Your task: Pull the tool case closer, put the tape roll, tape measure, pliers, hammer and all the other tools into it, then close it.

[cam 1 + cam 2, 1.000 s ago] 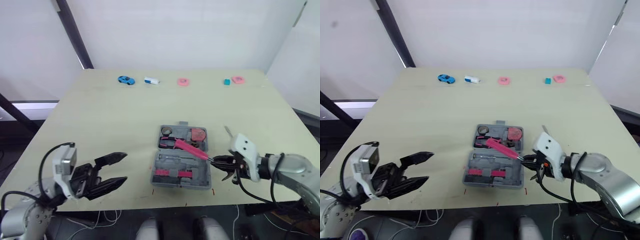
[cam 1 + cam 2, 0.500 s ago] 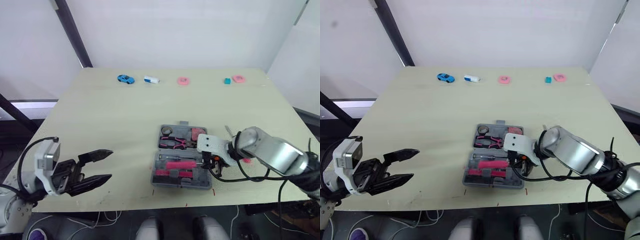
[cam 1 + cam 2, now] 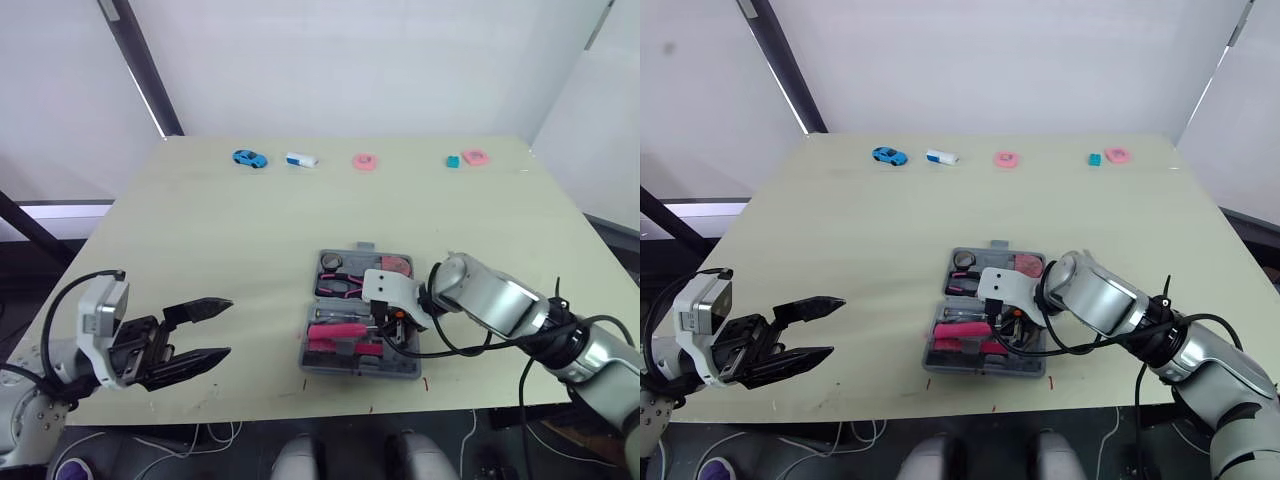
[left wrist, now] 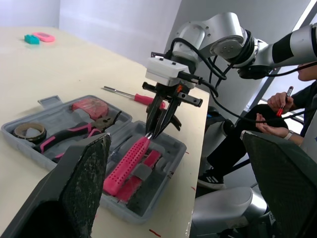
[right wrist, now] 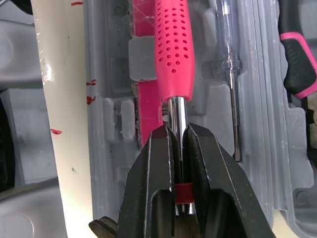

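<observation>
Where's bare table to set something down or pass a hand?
Widest free patch: table between left gripper and tool case, up to the toy car at the far edge. Crowded: the case's right side, where the right gripper grips a pink-handled tool near a screwdriver.

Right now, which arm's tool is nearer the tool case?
Right. The right tool is over the tool case, shut on a pink-handled item; the left tool hangs open, off its left side.

Grey case (image 3: 405, 366), grey inside and out. The hammer (image 5: 173, 49) has a hot pink grip dotted with rows of small holes, then a shiny chrome shaft with a red band. Right gripper (image 5: 177, 130), black. Pliers (image 3: 343, 288), pink and black. The table (image 3: 220, 230) is pale yellow-green, with a blue toy car (image 3: 245, 158) and a teal block (image 3: 453, 161) at the back.
</observation>
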Motion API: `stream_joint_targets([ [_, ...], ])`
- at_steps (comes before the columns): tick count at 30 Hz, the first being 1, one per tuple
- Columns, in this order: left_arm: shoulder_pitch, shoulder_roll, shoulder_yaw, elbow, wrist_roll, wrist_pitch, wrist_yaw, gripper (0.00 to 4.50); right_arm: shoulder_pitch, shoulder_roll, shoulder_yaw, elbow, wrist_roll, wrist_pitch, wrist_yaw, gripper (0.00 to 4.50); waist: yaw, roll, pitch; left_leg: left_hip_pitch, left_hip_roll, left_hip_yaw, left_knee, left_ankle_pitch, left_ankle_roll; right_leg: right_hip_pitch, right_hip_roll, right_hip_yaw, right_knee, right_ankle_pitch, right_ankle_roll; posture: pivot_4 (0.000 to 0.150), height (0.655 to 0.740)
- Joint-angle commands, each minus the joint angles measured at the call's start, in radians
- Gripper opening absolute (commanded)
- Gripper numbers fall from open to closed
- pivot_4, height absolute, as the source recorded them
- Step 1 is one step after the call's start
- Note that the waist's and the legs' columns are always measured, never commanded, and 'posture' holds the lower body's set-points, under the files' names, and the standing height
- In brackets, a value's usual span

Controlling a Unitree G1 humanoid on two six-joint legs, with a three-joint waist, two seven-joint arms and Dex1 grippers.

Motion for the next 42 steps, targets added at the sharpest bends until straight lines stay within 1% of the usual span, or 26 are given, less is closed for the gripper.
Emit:
stream_joint_targets([
  [1, 0.005, 0.008, 0.013, -0.03, 0.014, -0.013, 0.009, 4.5, -0.024, 0.034, 0.016, 0.023, -0.028, -0.03, 0.006, 0.02, -0.003, 0.0, 0.0, 0.0, 0.0, 0.0, 0.0, 0.0, 0.0, 0.0, 0.0, 0.0, 0.001, 0.0, 0.0, 0.15, 0.74],
  [7, 0.008, 0.003, 0.005, -0.019, 0.073, -0.071, 0.01, 4.5, -0.025, 0.063, 0.023, 0.074, -0.067, -0.054, 0.019, 0.02, -0.009, 0.0, 0.0, 0.001, 0.0, 0.0, 0.0, 0.0, 0.0, 0.0, 0.0, 0.0, 0.003, -0.001, -0.001, 0.15, 0.74],
  [12, 0.001, -0.001, -0.002, -0.015, 0.093, -0.097, 0.006, 4.5, -0.022, 0.082, 0.022, 0.089, -0.083, -0.061, 0.031, 0.02, -0.02, 0.0, 0.0, 0.001, 0.0, 0.0, 0.0, 0.0, 0.0, 0.0, 0.0, 0.0, 0.004, -0.001, -0.001, 0.15, 0.74],
  [23, -0.039, -0.01, -0.024, 0.016, 0.163, -0.226, 0.011, 4.5, -0.009, 0.106, 0.026, 0.129, -0.119, -0.099, 0.05, 0.02, -0.021, 0.0, 0.0, 0.002, 0.0, 0.0, 0.001, 0.0, 0.0, -0.002, 0.001, 0.001, 0.008, -0.002, -0.003, 0.15, 0.74],
  [31, -0.047, -0.015, -0.032, 0.027, 0.167, -0.25, 0.013, 4.5, 0.004, 0.13, 0.03, 0.204, -0.153, -0.178, 0.074, 0.02, -0.023, 0.0, 0.0, 0.002, 0.001, 0.002, 0.001, 0.0, 0.0, -0.004, 0.002, 0.004, 0.012, -0.001, -0.002, 0.15, 0.74],
  [32, -0.048, -0.015, -0.032, 0.029, 0.168, -0.251, 0.013, 4.5, 0.007, 0.133, 0.023, 0.212, -0.158, -0.196, 0.07, 0.96, -0.022, 0.0, 0.0, 0.002, 0.001, 0.002, 0.001, 0.0, 0.0, -0.005, 0.002, 0.004, 0.012, -0.001, -0.002, 0.15, 0.74],
  [33, -0.048, -0.015, -0.032, 0.03, 0.167, -0.252, 0.013, 4.5, 0.009, 0.137, 0.011, 0.218, -0.162, -0.212, 0.062, 1.22, -0.022, 0.0, 0.0, 0.002, 0.001, 0.002, 0.001, 0.0, 0.0, -0.005, 0.002, 0.004, 0.012, -0.001, -0.002, 0.15, 0.74],
  [34, -0.047, -0.015, -0.032, 0.032, 0.167, -0.252, 0.013, 4.5, 0.01, 0.134, -0.003, 0.215, -0.162, -0.229, 0.064, 1.64, -0.023, 0.0, 0.0, 0.002, 0.001, 0.002, 0.001, 0.0, 0.0, -0.005, 0.002, 0.004, 0.012, -0.001, -0.002, 0.15, 0.74],
  [35, -0.047, -0.016, -0.031, 0.034, 0.167, -0.253, 0.014, 4.5, 0.013, 0.132, -0.021, 0.208, -0.156, -0.245, 0.067, 1.7, -0.022, 0.0, 0.0, 0.002, 0.001, 0.003, 0.001, 0.0, 0.0, -0.005, 0.002, 0.004, 0.012, -0.001, -0.002, 0.15, 0.74],
  [39, -0.05, -0.022, -0.034, 0.047, 0.166, -0.254, 0.014, 4.5, 0.053, 0.134, -0.146, 0.157, -0.084, -0.282, 0.076, 1.7, -0.019, -0.001, 0.0, 0.002, 0.001, 0.004, 0.001, 0.0, 0.0, -0.005, 0.001, 0.005, 0.012, -0.001, -0.002, 0.15, 0.74],
  [42, -0.054, -0.027, -0.036, 0.05, 0.159, -0.249, 0.015, 4.5, 0.141, 0.155, -0.276, 0.148, -0.017, -0.436, 0.076, 1.7, -0.017, -0.002, -0.001, 0.001, 0.0, 0.003, 0.001, 0.0, 0.0, -0.005, 0.001, 0.004, 0.011, -0.001, -0.001, 0.15, 0.74],
])
